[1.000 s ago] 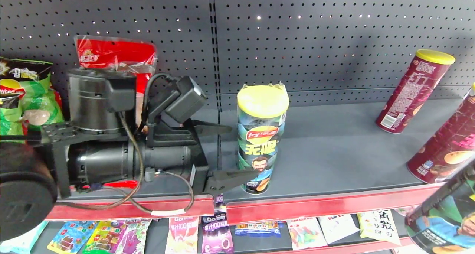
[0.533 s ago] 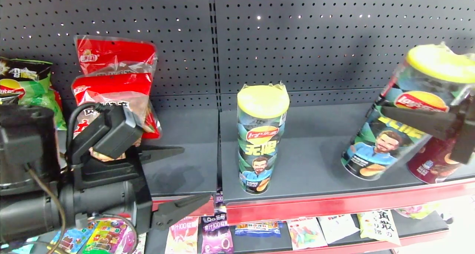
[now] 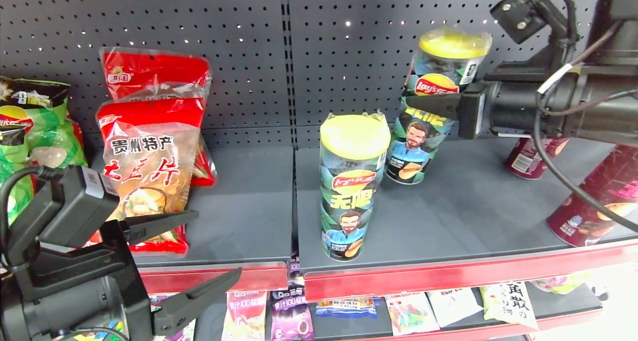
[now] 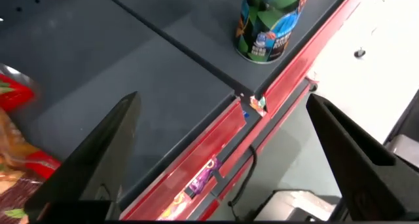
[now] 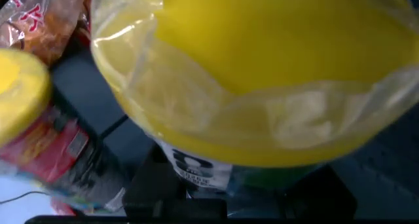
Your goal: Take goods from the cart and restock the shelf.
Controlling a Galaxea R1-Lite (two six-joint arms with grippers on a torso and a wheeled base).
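1. We see a grey shelf (image 3: 448, 216) with a red front edge and pegboard back; red snack bags (image 3: 149, 166) stand at its left.
2. The right gripper (image 3: 428, 104) clasps a yellow-lidded chip can (image 3: 441, 67), tilted, just behind the standing can (image 3: 351, 181); the right wrist view shows its lid (image 5: 262, 54) close up.
3. The left gripper (image 3: 218, 242), spread open, has drawn back from the shelf; the held can has come in from the right.

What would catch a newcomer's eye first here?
The right hand, gripping a tilted yellow-lidded chip can over the grey shelf, just behind an identical can standing upright near the front edge. Next, the left hand, open and empty, low before the shelf's left end by the red snack bags.
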